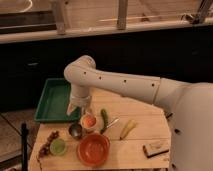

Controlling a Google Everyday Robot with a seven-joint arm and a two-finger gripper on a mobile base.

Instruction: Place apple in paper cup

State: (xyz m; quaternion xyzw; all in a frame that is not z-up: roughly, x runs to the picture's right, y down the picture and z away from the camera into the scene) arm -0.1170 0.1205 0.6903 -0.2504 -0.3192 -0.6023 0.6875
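One step looked all but done: the apple [88,120] sat inside the paper cup [89,124], just below your jaws [81,109] on the table [142,117]. The jaws were open; your next move, I judged, was a straight lift clear without tipping the cup.

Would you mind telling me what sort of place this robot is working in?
Probably a lab or office test area set up like a kitchen: a small wooden table beside dark cabinets, holding a green tray, an orange-red bowl and food items. The tool hovers just above the paper cup holding the apple.
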